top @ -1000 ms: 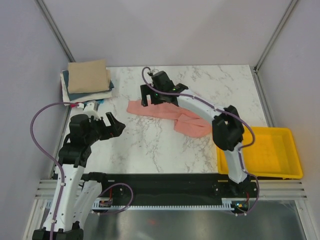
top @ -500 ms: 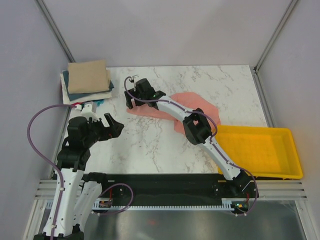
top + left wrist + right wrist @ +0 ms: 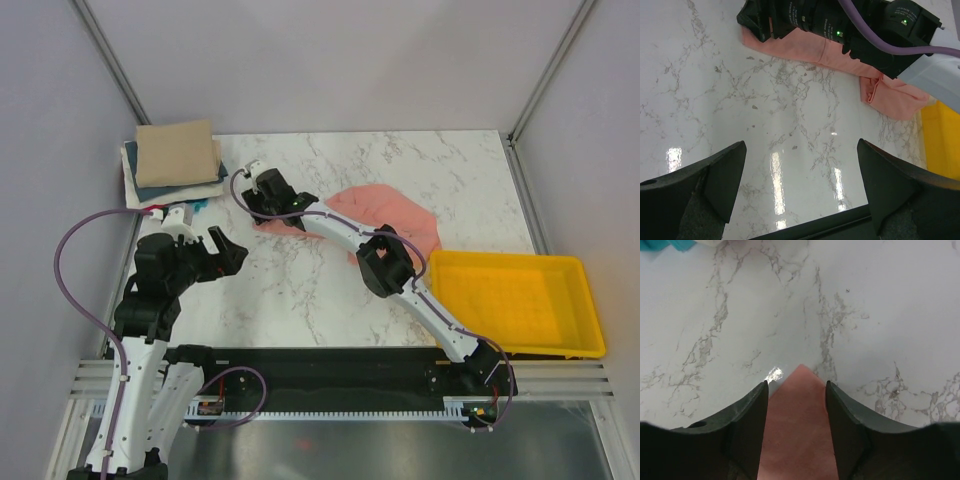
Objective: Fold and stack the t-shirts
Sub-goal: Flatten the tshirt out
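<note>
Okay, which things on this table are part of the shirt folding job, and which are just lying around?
Part of the job:
salmon-pink t-shirt, lying loose in the middle;
stack of folded t-shirts, tan on top, far left corner;
right gripper, fingers either side of the pink shirt's corner.

Just lying about:
yellow plastic tray, near right.

Left gripper (image 3: 801, 145) spread wide over marble table (image 3: 790, 115); salmon-pink t-shirt (image 3: 895, 97) beyond.

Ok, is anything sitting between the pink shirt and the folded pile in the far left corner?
Just the right gripper, at the shirt's corner. Otherwise only bare marble table lies between the pink shirt and the folded pile. The left gripper hovers open on the near side, off that line.
</note>
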You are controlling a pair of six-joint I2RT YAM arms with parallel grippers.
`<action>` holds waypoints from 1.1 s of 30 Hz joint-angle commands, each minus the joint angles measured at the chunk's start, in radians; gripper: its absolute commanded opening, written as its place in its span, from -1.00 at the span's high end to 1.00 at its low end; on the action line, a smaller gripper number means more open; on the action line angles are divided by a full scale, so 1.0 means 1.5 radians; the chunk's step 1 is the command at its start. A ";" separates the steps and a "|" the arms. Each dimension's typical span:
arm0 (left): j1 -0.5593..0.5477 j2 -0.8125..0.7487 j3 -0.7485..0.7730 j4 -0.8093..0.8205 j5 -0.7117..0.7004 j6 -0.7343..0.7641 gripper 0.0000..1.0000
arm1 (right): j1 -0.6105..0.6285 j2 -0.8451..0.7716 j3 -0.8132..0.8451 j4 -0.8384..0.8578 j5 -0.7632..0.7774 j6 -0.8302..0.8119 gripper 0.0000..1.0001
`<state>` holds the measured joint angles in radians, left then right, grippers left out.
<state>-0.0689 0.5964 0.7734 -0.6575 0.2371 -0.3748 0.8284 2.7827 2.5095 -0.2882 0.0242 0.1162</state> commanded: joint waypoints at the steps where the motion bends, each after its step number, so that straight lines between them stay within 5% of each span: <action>1: 0.002 -0.005 0.018 0.002 -0.007 -0.014 -0.99 | -0.002 0.015 0.012 -0.133 0.039 0.005 -0.12; 8: 0.002 -0.004 0.017 0.003 -0.006 -0.014 -0.99 | -0.002 0.026 -0.033 -0.253 0.055 0.040 0.43; 9: 0.002 -0.004 0.017 0.003 -0.006 -0.014 -0.99 | 0.001 0.025 -0.045 -0.257 0.073 0.040 0.72; 11: 0.002 -0.004 0.017 0.003 -0.007 -0.014 -0.99 | 0.004 0.011 -0.062 -0.245 0.076 0.037 0.98; 15: 0.002 -0.003 0.018 0.002 -0.011 -0.014 -0.99 | -0.005 -0.015 -0.060 -0.238 0.083 0.032 1.00; 21: 0.003 -0.017 0.018 0.000 -0.030 -0.015 -0.99 | -0.004 -0.195 -0.001 -0.252 0.139 -0.014 1.00; 28: 0.006 -0.026 0.018 -0.004 -0.050 -0.018 -0.99 | 0.068 -0.574 -0.065 -0.270 0.250 -0.069 1.00; 33: 0.008 -0.026 0.023 -0.014 -0.075 -0.024 -0.99 | 0.131 -0.896 -0.290 -0.301 0.437 0.005 1.00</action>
<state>-0.0662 0.5629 0.7734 -0.6678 0.1593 -0.3805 1.0004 1.7168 2.2280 -0.6842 0.4557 0.0566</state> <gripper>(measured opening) 0.993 0.011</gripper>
